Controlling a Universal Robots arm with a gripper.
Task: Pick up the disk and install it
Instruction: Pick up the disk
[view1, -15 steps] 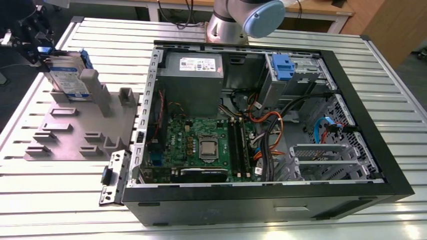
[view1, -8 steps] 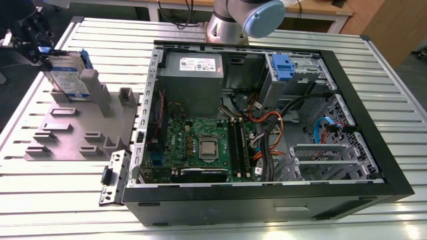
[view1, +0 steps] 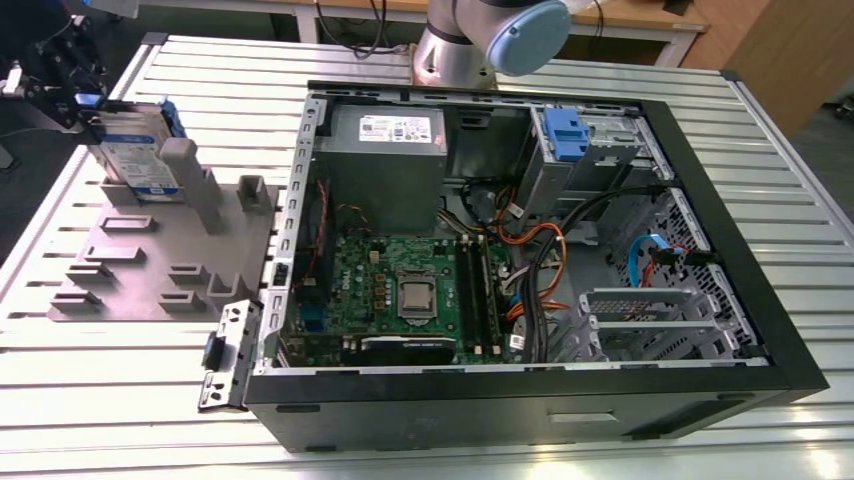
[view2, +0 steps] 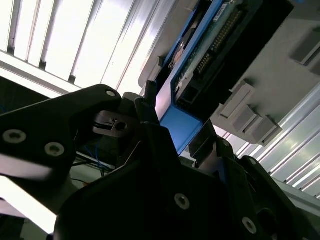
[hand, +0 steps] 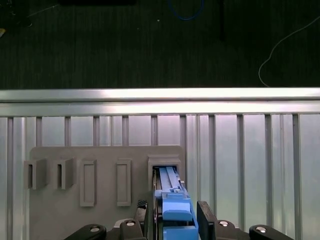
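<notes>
- The gripper (view2: 181, 131) is closing on the blue end of the disk (view1: 138, 158), for a hold fit for a straight lift.
- The disk stands on edge in an end slot of the grey rack (view1: 140, 275), so its top edge is free to grasp.

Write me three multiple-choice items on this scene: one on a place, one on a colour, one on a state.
1. Where is the disk?
A. on the floor
B. upright in a slot of the grey fixture plate
C. in a person's hand

2. What colour is the disk's carrier frame?
A. green
B. orange
C. blue

3. How is the computer case?
A. open, motherboard showing
B. closed by a panel
C. wrapped in foil

Key: 1 B, it stands in the plate at the exterior view's left; 2 C, blue shows in both wrist views; 3 A, its insides lie bare.
</notes>
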